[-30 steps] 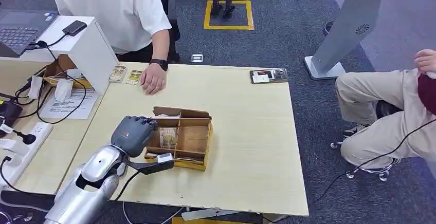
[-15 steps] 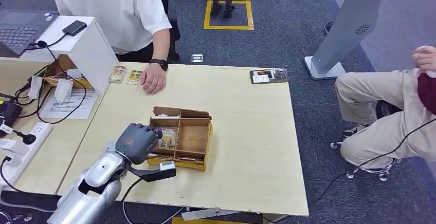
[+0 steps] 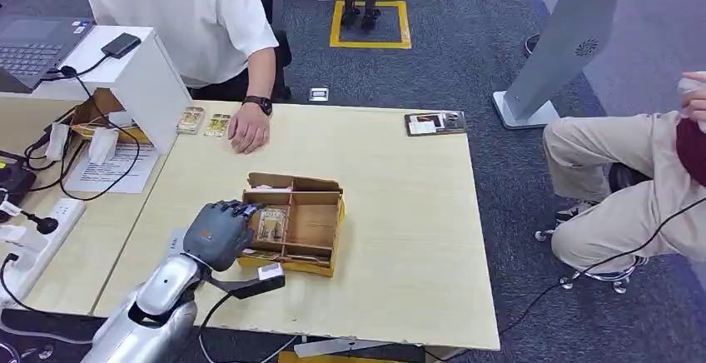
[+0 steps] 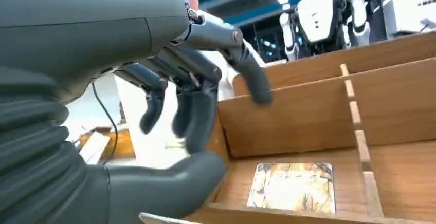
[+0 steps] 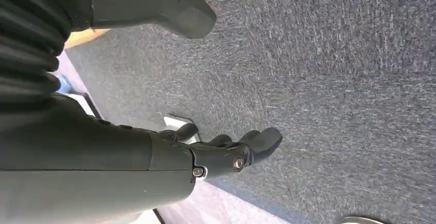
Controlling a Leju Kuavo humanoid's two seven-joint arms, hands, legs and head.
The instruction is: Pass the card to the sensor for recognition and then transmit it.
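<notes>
The card [image 3: 271,222] lies flat, face up, on the floor of the wooden divided box [image 3: 315,226], in its lower-left compartment, just left of centre in the head view. Pale, yellowish print covers it. Near the frame's upper right edge of the table sits a dark flat phone-like object.

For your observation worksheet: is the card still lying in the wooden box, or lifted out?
Still in. The card lies flat on the wooden box floor; the left hand hovers, fingers apart.
</notes>
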